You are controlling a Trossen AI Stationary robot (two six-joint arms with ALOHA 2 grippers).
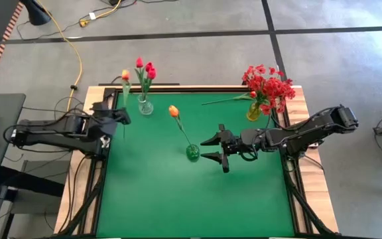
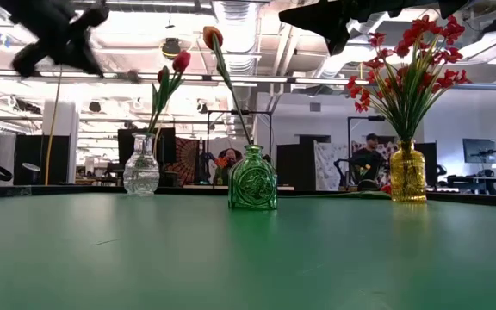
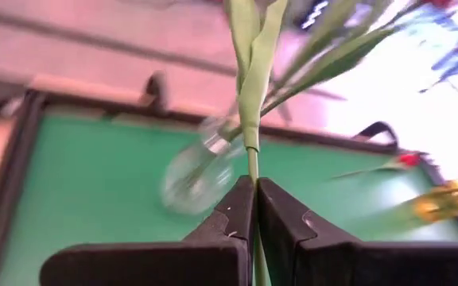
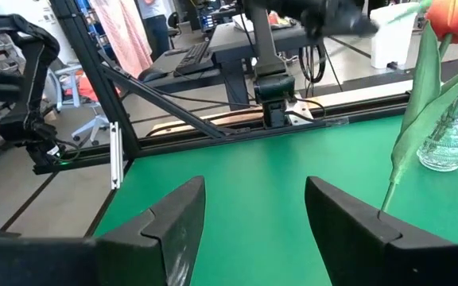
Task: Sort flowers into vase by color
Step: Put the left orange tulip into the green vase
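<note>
Above the green surface, the left pincer hovers at the left edge in the high view, clamped shut on the thin green stem of an orange tulip whose bloom rises toward the upper left of the frame. In the left wrist view the stem runs straight up from between the closed fingers. Just right of it stands the clear vase holding red-pink tulips. At centre, the green vase carries one orange tulip. The right pincer hovers just right of that vase, jaws spread and empty. In the upper right, the yellow vase holds red blossom sprays, with one flower lying flat beside it
</note>
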